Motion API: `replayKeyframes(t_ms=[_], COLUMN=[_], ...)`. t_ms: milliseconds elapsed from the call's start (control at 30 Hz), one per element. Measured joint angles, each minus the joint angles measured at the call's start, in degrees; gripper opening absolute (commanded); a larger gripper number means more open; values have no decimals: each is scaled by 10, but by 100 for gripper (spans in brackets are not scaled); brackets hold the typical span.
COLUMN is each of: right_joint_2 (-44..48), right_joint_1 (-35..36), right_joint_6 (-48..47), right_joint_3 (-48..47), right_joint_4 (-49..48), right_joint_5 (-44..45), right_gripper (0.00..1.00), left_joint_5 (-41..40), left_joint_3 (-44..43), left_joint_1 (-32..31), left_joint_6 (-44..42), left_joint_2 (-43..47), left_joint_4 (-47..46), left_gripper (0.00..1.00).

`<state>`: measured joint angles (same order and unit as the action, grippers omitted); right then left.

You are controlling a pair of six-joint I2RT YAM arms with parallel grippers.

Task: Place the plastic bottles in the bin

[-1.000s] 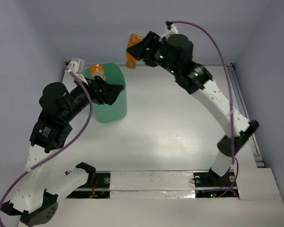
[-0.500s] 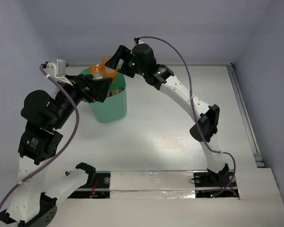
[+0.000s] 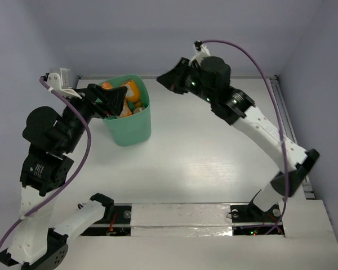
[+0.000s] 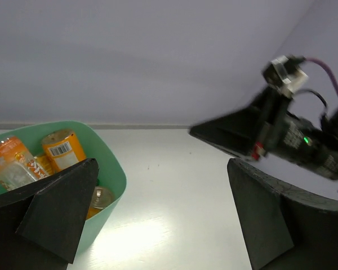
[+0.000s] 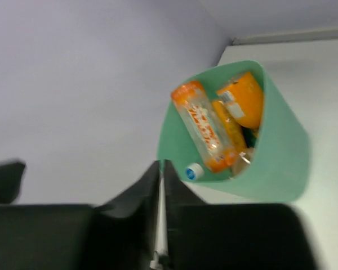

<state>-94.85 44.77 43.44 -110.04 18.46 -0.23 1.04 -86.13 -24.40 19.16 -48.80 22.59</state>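
Observation:
The mint-green bin (image 3: 129, 126) stands at the back left of the table and holds several plastic bottles (image 3: 130, 97). Orange labelled ones (image 4: 62, 148) and a clear one with orange print (image 5: 205, 128) lie in it, with a blue-and-white cap (image 5: 194, 170) low against the wall. My left gripper (image 3: 108, 100) hangs over the bin's left rim, open wide and empty (image 4: 162, 169). To the right of the bin, my right gripper (image 3: 164, 79) is raised and apart from it. In the right wrist view its fingers (image 5: 160, 164) are shut with only a sliver between them and nothing held.
Grey walls close in the table at the back and on both sides. A metal rail (image 3: 296, 146) runs along the right edge. The right arm (image 4: 287, 138) crosses the left wrist view to the right of the bin (image 4: 110, 169).
The right gripper carried an orange bottle over the bin, let it go, drew back to the right and shut. The left gripper opened wider at the bin's rim.

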Motion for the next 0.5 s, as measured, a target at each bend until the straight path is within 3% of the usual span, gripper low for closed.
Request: replayKeyframes(t_ms=[167,200,233,267,367,500], right_joint_2=[218,270,318,375,514,643], right_joint_1=[2,3,3,3,3,3], right_joint_6=[-47,-54,-58,-63,-74,-90], right_joint_3=[240,283,317,350,402,403], right_joint_4=[-10,-2,5,7,28,61], right_joint_5=[42,52,61,73,110,167], right_gripper=[0,5,14,46,99,100], left_joint_5=[-25,-30,-35,-41,-48,-55], left_joint_3=[4,4,6,9,34,48], left_joint_1=[0,0,0,0,0,0], left_joint_6=[27,33,38,43,60,76], left_joint_2=[16,19,23,28,45,52], left_joint_4=[10,15,20,24,36,70], left_gripper=[99,99,99,99,99,99])
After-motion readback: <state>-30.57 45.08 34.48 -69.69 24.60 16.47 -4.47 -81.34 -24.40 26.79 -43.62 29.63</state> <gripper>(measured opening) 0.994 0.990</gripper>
